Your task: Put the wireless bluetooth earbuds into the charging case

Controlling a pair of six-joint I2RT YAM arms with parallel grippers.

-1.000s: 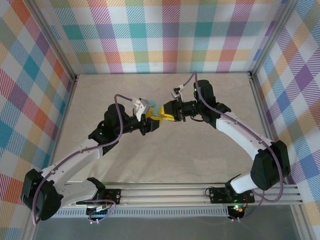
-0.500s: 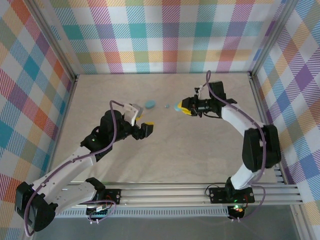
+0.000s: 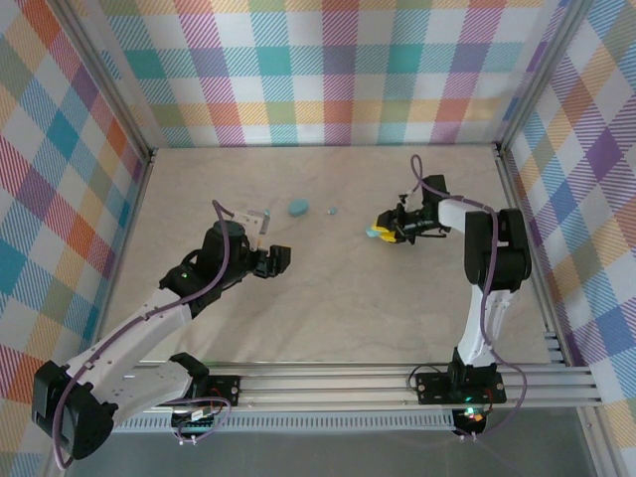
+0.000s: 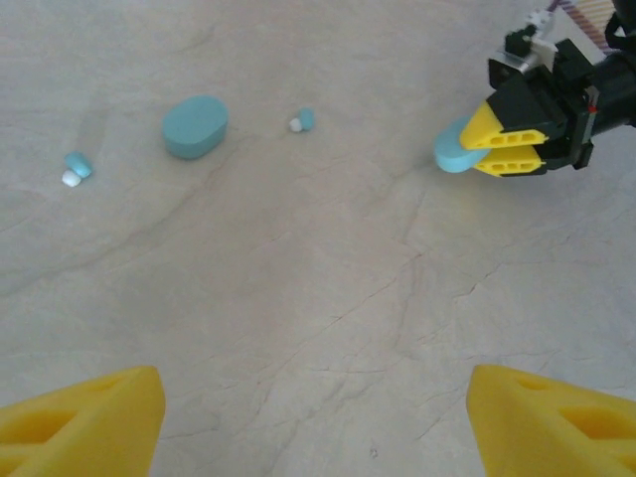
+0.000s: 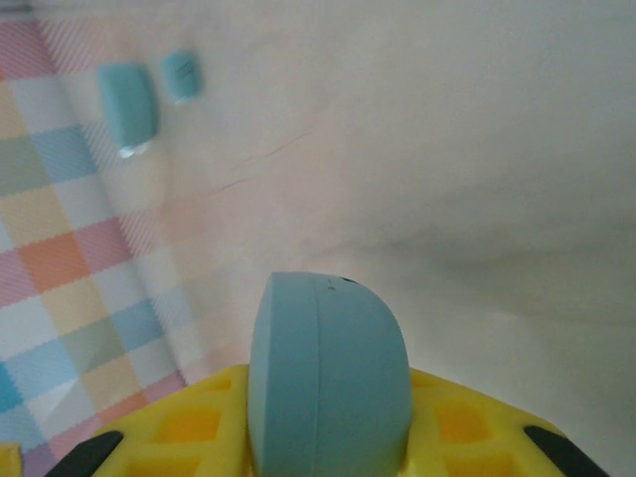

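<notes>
Pointing leftward, right claw [image 4: 487,147] pinching case [image 4: 452,157]

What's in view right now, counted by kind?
Cases: 2 - loose case, held case in right hand
Earbuds: 2 - earbud, earbud, flanking the loose case
Total: 4

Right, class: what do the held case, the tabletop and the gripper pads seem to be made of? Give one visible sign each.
Held case: probably smooth matte plastic; even teal, soft sheen, fine seam.
Tabletop: pale stone look with thin dark veins; marble or printed laminate, unclear.
Pads: yellow, likely moulded plastic or rubber; recessed cells.
</notes>
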